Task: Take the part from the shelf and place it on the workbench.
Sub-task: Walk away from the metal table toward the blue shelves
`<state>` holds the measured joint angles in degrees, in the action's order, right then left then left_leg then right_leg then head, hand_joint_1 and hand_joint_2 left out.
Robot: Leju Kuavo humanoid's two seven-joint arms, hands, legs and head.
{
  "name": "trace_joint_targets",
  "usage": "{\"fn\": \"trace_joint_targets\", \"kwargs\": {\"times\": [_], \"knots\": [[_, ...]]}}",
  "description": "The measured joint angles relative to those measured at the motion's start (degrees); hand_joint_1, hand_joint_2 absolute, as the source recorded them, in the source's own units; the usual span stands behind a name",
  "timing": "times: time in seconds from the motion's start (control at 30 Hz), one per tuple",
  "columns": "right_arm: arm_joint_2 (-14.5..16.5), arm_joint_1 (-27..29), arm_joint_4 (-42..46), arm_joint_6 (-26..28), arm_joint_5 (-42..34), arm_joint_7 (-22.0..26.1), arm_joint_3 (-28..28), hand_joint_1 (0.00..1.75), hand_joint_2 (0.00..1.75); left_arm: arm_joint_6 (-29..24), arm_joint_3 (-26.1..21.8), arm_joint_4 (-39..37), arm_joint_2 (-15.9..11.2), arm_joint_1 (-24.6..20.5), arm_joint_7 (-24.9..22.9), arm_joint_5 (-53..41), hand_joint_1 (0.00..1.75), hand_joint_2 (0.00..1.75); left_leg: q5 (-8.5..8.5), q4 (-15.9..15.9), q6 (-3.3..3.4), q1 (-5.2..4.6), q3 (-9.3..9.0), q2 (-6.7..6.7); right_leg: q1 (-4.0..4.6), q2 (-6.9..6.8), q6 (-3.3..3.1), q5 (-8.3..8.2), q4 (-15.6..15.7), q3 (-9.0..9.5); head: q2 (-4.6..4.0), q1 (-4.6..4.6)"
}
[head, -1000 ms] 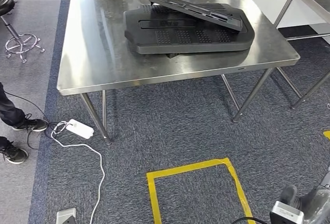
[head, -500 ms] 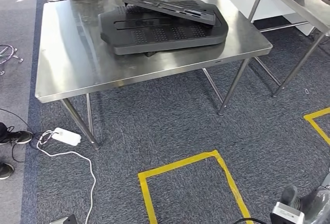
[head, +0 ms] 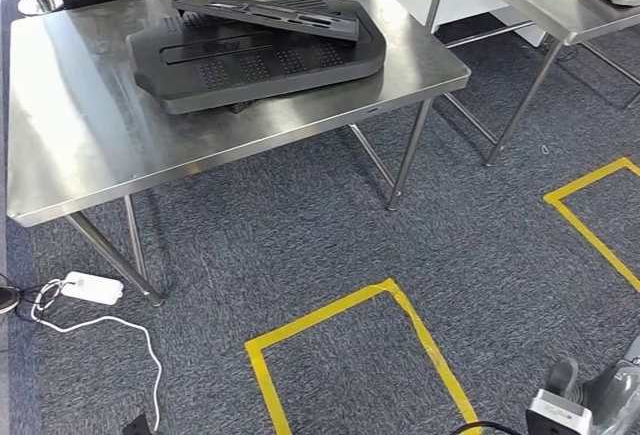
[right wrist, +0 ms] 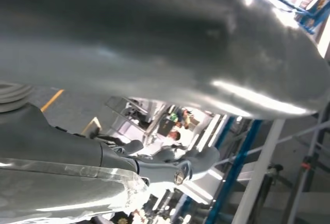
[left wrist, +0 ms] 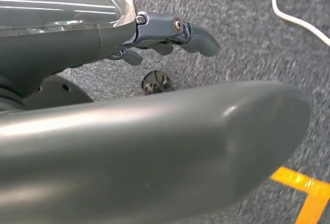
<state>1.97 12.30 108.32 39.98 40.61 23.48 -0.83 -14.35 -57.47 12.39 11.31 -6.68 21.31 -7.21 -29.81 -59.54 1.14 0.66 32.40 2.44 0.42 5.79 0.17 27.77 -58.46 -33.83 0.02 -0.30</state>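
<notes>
The whole head view has slid left since a second ago, so the robot is turning away from the counter (head: pixel 90 155); two black parts (head: pixel 256 55) lie stacked there; left hand (left wrist: pixel 171 31) and right hand (right wrist: pixel 171 167) hang with fingers extended, holding nothing; placing looks done.

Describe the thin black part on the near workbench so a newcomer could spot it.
Find the steel workbench nearest the robot. A large perforated black panel lies on it; the thin part rests tilted across that panel's far edge, a narrow, slotted, bar-shaped piece.
</notes>
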Motion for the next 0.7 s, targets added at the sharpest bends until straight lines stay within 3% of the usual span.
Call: {"fn": "trace_joint_targets", "kwargs": {"times": [0.03,0.1,0.17,0.2,0.23,0.27,0.3,0.37,0.43,0.47,0.53,0.6,0.63,0.7], "knots": [[-0.05,0.06,0.01,0.01,-0.04,-0.08,0.01,0.00,0.00,-0.01,-0.01,0.00,0.02,-0.06,0.01,0.01,0.00,0.00,0.13,0.14,0.27,0.00,-0.07,-0.39,-0.08,-0.10,0.29,0.07,-0.07,-0.08,0.00,-0.02],[-0.19,-0.01,0.03,0.03,-0.08,-0.18,-0.01,0.00,0.00,0.00,-0.01,0.00,0.07,-0.16,0.03,0.00,0.00,0.00,0.33,0.52,0.83,0.20,-0.35,-1.34,-0.07,-1.93,0.96,1.50,-2.01,-0.86,0.00,0.10],[-0.26,-0.15,0.03,0.04,-0.14,-0.27,-0.04,0.00,0.00,0.00,-0.01,0.00,0.06,-0.12,0.03,0.00,0.00,0.00,0.31,0.65,1.10,0.24,-0.52,-2.41,-0.36,-4.32,1.71,4.89,-8.33,-3.75,0.00,0.20],[-0.28,-0.15,0.00,0.04,-0.19,-0.31,-0.04,0.00,0.00,-0.01,-0.01,0.00,0.03,-0.06,0.04,0.00,0.00,0.00,0.25,0.64,1.13,0.22,-0.53,-3.00,-0.65,-4.79,2.07,6.49,-12.22,-5.64,0.00,0.20],[-0.30,-0.09,-0.04,0.04,-0.22,-0.33,-0.04,0.00,0.00,-0.02,-0.01,0.00,0.00,-0.02,0.06,0.00,0.00,0.00,0.18,0.63,1.12,0.21,-0.55,-3.57,-0.94,-5.05,2.38,7.33,-15.12,-7.09,0.00,0.20],[-0.32,-0.02,-0.09,0.04,-0.24,-0.33,-0.04,0.00,0.00,-0.02,-0.01,0.00,-0.03,-0.02,0.09,0.00,0.00,0.00,0.10,0.63,1.07,0.21,-0.59,-4.11,-1.20,-5.21,2.65,7.09,-16.08,-7.60,0.00,0.21],[-0.34,0.01,-0.14,0.04,-0.26,-0.33,-0.04,0.00,0.00,-0.02,-0.01,0.00,-0.03,-0.04,0.11,0.00,0.00,0.00,-0.01,0.63,0.97,0.23,-0.70,-4.57,-1.40,-5.41,2.84,5.80,-14.62,-6.90,0.00,0.21],[-0.36,-0.03,-0.16,0.04,-0.27,-0.33,-0.04,0.00,0.00,-0.01,-0.01,0.00,-0.03,-0.10,0.15,0.00,0.00,0.00,-0.31,0.64,0.62,0.29,-1.09,-5.36,-1.50,-6.80,2.98,2.02,-6.92,-3.00,0.00,0.22],[-0.37,-0.11,-0.15,0.04,-0.31,-0.33,-0.05,0.00,0.00,-0.01,-0.01,0.00,-0.04,-0.10,0.19,0.00,0.00,0.00,-0.65,0.62,0.02,0.15,-1.39,-5.99,-1.09,-8.19,2.46,0.12,-0.99,-0.11,0.00,0.16],[-0.37,-0.11,-0.15,0.04,-0.33,-0.33,-0.05,0.00,0.00,-0.01,-0.01,0.00,-0.03,-0.08,0.20,0.00,0.00,0.00,-0.77,0.65,-0.32,0.11,-1.48,-6.30,-0.81,-8.43,2.09,0.15,-0.06,0.24,0.00,0.14],[-0.40,-0.01,-0.09,0.05,-0.38,-0.33,-0.02,0.00,0.00,-0.01,-0.01,0.00,0.04,-0.09,0.19,0.00,0.00,0.00,-0.97,0.84,-1.08,0.27,-1.76,-6.95,-0.53,-7.53,1.16,0.05,0.20,0.19,0.00,0.10],[-0.42,-0.04,0.05,0.05,-0.39,-0.31,0.00,0.00,0.00,0.00,-0.01,0.00,0.10,-0.16,0.19,0.00,0.00,0.00,-2.21,-0.47,-1.53,0.51,-1.51,-6.02,-0.58,-6.63,0.25,-0.25,0.77,0.50,0.00,0.09],[-0.42,-0.09,0.11,0.05,-0.39,-0.30,-0.01,0.00,0.00,0.01,-0.01,0.00,0.11,-0.17,0.19,-0.01,0.00,0.00,-3.61,-2.71,-1.57,0.53,-0.59,-5.08,-0.65,-6.21,-0.17,-0.36,1.01,0.68,0.00,0.06],[-0.42,-0.10,0.10,0.04,-0.39,-0.29,-0.03,0.00,0.00,0.01,-0.02,0.00,0.08,-0.01,0.19,-0.01,0.00,0.00,-7.00,-10.08,-1.39,0.39,2.97,-3.50,-0.48,-5.25,-0.68,-0.30,1.03,0.73,0.00,0.03]]}}
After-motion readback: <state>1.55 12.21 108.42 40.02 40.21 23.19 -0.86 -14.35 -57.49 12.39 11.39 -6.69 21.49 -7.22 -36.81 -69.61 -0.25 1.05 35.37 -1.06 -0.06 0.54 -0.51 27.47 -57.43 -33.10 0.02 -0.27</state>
